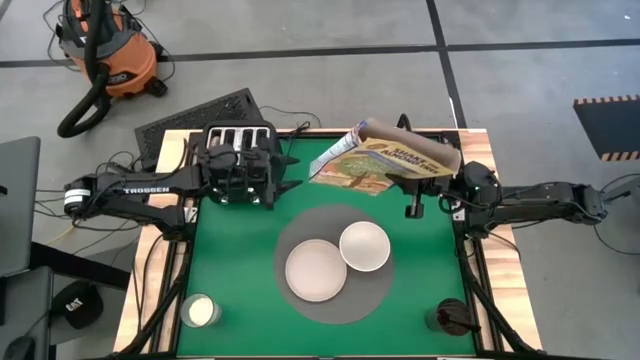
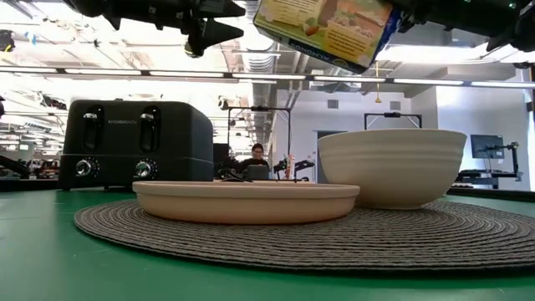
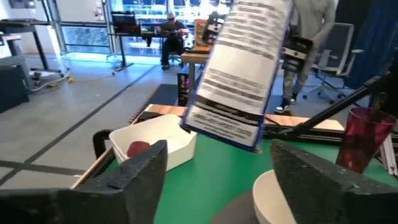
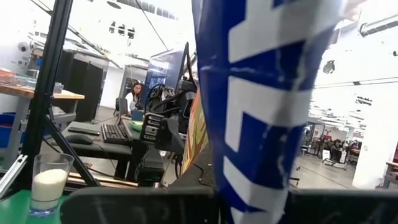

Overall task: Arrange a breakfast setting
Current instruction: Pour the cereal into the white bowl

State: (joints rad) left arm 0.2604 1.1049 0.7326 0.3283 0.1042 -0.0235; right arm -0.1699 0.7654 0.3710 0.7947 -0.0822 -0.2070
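A round pale plate (image 1: 316, 270) and a smaller white bowl (image 1: 364, 246) rest side by side on a round grey placemat (image 1: 300, 225). My right gripper (image 1: 425, 175) is shut on a cereal box (image 1: 380, 160), held high over the table's far middle; the box also shows in the low view (image 2: 326, 29). My left gripper (image 1: 288, 172) is open and empty above the black toaster (image 1: 238, 140). A small dark-red fruit (image 3: 138, 149) lies in a white square container (image 3: 158, 140). Spoon and bread are out of view. My right gripper pinches the cereal box between its two fingers across a blue-and-white narrow side (image 4: 261, 124), at the box's end toward the table's right edge. The fingers come roughly level from the right. The box is lifted clear of the table and tilted.
A glass of milk (image 1: 200, 310) stands at the near left corner and a dark-red cup (image 1: 452, 318) at the near right corner. The green mat (image 1: 230, 250) lies around the placemat. A person (image 2: 255, 159) sits in the room beyond the table.
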